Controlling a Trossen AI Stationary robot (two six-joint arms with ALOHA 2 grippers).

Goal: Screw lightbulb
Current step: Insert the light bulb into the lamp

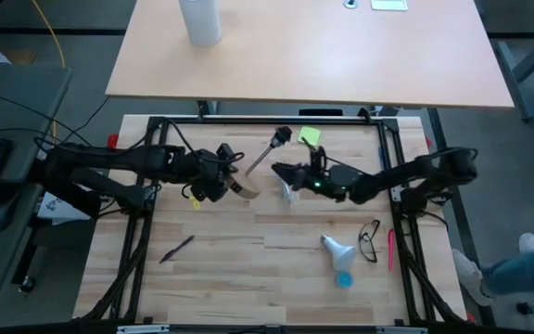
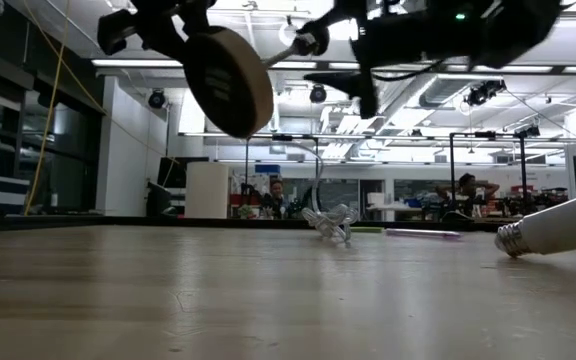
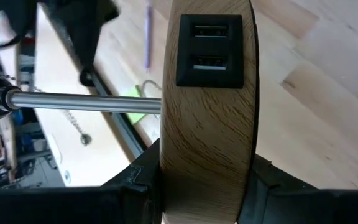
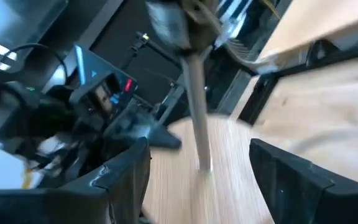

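Observation:
My left gripper point(image 1: 232, 186) is shut on a lamp base, a round wooden disc point(image 3: 207, 124) with a black port panel point(image 3: 209, 50) in its rim. It holds the base above the table's middle. A metal post point(image 1: 262, 158) runs from the disc to a black socket point(image 1: 281, 137). My right gripper point(image 1: 284, 173) is open beside the post. In the right wrist view the post point(image 4: 197, 118) stands between its fingers without touching them. The white lightbulb point(image 1: 338, 248) lies on its side on the table at the near right, also in the low view point(image 2: 560, 228). My left gripper pinches the wooden disc across its thickness, one finger point(image 3: 143, 183) on the face that bears the post and one point(image 3: 272, 190) on the opposite face, at the disc's rim point(image 3: 204, 186). The disc is lifted clear and tipped on edge point(image 2: 230, 80). Its post points sideways toward my right gripper.
Black glasses point(image 1: 369, 239) and a pink pen point(image 1: 390, 250) lie right of the bulb, a blue object point(image 1: 343, 278) just near of it. A dark pen point(image 1: 176, 248) lies at the near left. A pale crumpled object point(image 1: 288, 192) lies mid-table, and a green note point(image 1: 310, 136) near the back edge.

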